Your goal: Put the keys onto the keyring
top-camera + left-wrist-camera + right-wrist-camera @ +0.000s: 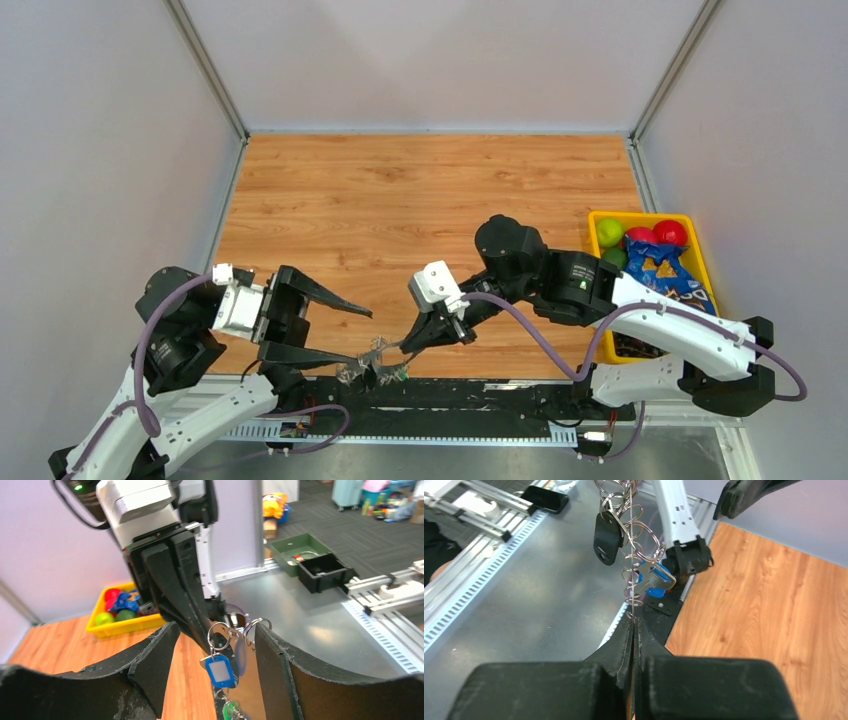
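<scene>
The right gripper point(633, 624) has its jaws clamped on the edge-on keyring point(630, 611), whose top is cut off. The left gripper point(215, 637) has its jaws apart. Only 1 black-headed key point(605, 534) is clear.

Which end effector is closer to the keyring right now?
Right. The right end effector is shut on the keyring, pinching its thin wire. The left end effector is open, one fingertip by the keys without gripping.

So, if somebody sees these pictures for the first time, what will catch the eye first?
Most likely the keyring, with a blue tag and a black-headed key dangling, held over the near edge of the table by the right gripper, its jaws shut on it. The left gripper faces it with jaws wide open, and a bright yellow bin sits at the table's right edge.
</scene>
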Robot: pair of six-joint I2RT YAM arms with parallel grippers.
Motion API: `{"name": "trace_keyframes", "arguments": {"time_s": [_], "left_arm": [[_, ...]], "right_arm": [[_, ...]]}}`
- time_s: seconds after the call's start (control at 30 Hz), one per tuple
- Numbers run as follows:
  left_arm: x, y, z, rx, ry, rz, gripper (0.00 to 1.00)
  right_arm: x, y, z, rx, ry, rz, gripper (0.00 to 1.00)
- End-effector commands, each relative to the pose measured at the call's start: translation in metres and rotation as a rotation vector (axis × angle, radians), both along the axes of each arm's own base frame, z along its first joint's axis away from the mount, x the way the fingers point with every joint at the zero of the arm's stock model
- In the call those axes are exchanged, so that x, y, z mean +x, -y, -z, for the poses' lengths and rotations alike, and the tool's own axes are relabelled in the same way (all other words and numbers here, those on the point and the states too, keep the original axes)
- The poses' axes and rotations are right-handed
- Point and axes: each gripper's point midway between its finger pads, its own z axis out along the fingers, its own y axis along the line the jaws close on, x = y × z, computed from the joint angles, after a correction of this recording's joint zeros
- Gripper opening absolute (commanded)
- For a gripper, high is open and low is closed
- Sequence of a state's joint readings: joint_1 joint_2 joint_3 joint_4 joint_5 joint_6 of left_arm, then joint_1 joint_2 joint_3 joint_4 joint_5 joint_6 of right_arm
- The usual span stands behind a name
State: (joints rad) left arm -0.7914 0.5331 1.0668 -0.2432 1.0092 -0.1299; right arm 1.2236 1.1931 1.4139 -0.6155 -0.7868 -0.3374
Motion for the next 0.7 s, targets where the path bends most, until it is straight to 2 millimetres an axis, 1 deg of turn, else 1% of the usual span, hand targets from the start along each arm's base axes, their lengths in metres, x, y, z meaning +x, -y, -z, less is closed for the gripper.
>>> {"name": "trace_keyframes", "arguments": {"time_s": [0.0, 0.03, 0.07, 0.1, 0.13, 0.17, 0.2, 0.37, 0.5, 0.53, 0.6, 0.67], "left_arm": [[0.034, 0.001, 0.008, -0.003, -0.006, -0.206, 0.69], [0.037, 0.000, 0.008, -0.004, -0.009, -0.233, 0.71], [0.048, -0.001, 0.008, -0.012, -0.013, -0.298, 0.72], [0.051, -0.004, 0.009, -0.014, -0.015, -0.327, 0.73], [0.060, -0.006, 0.010, -0.018, -0.017, -0.379, 0.74], [0.062, -0.009, 0.010, -0.023, -0.015, -0.402, 0.74], [0.069, -0.011, 0.011, -0.029, -0.019, -0.445, 0.75], [0.075, -0.025, 0.011, -0.070, -0.014, -0.536, 0.78], [0.085, -0.036, 0.014, -0.089, -0.027, -0.626, 0.79], [0.089, -0.039, 0.016, -0.090, -0.031, -0.655, 0.79], [0.096, -0.042, 0.021, -0.079, -0.045, -0.698, 0.79], [0.103, -0.043, 0.028, -0.063, -0.059, -0.731, 0.79]], "right_arm": [[0.027, -0.004, -0.016, 0.037, 0.051, 0.177, 0.00], [0.033, -0.005, -0.013, 0.012, 0.059, 0.212, 0.00], [0.040, -0.005, -0.013, -0.004, 0.070, 0.249, 0.00], [0.047, -0.005, -0.010, -0.027, 0.078, 0.283, 0.00], [0.053, -0.006, -0.007, -0.045, 0.090, 0.313, 0.00], [0.059, -0.006, -0.005, -0.059, 0.100, 0.344, 0.00], [0.065, -0.006, -0.002, -0.073, 0.109, 0.372, 0.00], [0.097, -0.007, 0.011, -0.132, 0.145, 0.520, 0.00], [0.129, -0.005, 0.022, -0.194, 0.193, 0.647, 0.00], [0.138, -0.004, 0.027, -0.224, 0.212, 0.690, 0.00], [0.168, 0.003, 0.040, -0.304, 0.264, 0.821, 0.00], [0.190, 0.008, 0.054, -0.373, 0.298, 0.908, 0.00]]}}
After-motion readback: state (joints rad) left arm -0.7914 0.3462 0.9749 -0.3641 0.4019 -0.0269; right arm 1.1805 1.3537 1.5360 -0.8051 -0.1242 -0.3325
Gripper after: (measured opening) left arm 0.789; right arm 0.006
